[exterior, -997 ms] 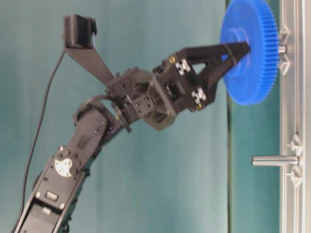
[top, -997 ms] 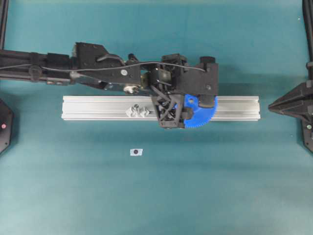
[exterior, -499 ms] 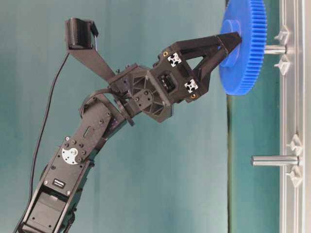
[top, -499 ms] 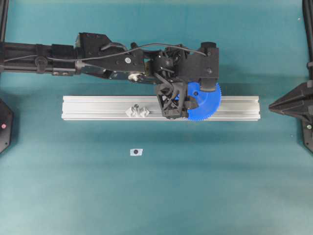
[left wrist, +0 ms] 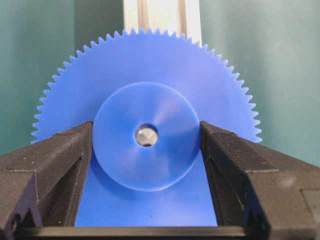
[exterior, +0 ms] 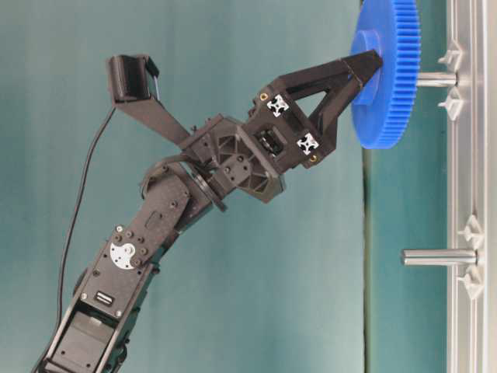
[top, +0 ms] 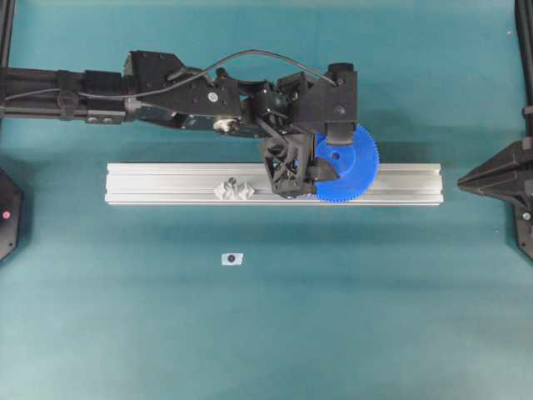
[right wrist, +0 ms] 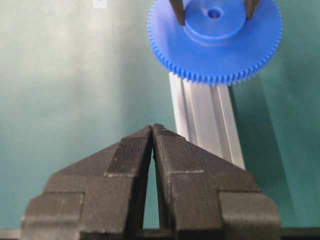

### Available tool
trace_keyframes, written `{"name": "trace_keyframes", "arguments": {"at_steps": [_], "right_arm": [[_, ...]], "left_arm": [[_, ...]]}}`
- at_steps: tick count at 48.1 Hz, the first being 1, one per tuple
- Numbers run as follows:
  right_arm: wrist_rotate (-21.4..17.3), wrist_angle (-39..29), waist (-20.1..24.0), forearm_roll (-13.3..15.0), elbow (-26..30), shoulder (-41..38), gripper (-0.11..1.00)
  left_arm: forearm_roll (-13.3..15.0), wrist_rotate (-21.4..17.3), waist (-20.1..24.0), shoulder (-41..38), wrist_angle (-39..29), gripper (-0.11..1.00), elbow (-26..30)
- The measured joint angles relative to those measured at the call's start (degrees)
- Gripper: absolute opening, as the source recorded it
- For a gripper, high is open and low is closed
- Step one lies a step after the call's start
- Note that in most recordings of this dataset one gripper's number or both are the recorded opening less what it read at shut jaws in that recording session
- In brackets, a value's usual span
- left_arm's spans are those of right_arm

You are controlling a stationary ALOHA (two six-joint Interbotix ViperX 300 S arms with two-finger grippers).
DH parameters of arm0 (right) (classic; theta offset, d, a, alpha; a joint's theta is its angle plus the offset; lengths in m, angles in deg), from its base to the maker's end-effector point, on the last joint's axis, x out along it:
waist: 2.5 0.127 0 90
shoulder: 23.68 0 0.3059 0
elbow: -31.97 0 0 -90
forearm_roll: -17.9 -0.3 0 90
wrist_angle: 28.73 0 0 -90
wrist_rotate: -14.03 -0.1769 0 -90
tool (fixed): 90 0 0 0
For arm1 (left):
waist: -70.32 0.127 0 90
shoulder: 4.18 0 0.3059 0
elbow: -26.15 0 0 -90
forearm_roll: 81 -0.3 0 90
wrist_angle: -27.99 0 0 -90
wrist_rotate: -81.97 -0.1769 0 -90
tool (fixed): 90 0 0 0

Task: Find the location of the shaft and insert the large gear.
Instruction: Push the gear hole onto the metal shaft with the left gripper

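1. I am gripping the large gear (left wrist: 145,135) by its hub with my left gripper (left wrist: 146,137)
2. I am holding it over the rail (top: 400,183), the shaft (exterior: 436,78) tip showing through its hole
3. My right gripper (right wrist: 152,131) is sitting clenched, empty

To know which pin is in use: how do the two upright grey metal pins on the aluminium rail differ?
The upper grey metal pin carries the blue toothed plastic gear near its tip; the lower grey metal pin stands bare. Both rise from the aluminium rail between translucent mounts.

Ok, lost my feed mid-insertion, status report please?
Left gripper clamped on large gear hub. Shaft tip showing in the bore, gear not seated. Right gripper shut, idle. Nothing blocking.
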Motion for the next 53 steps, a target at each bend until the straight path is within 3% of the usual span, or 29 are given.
{"name": "trace_keyframes", "arguments": {"at_steps": [20,53], "right_arm": [[-0.18,0.26,-0.09,0.0,-0.26,0.09,0.14],[-0.18,2.55,-2.99,0.26,-1.05,0.26,0.14]], "left_arm": [[0.0,-0.35,-0.09,1.76,-4.04,0.72,-2.02],[0.0,0.09,-2.64,1.93,-4.13,0.72,-1.32]]}}
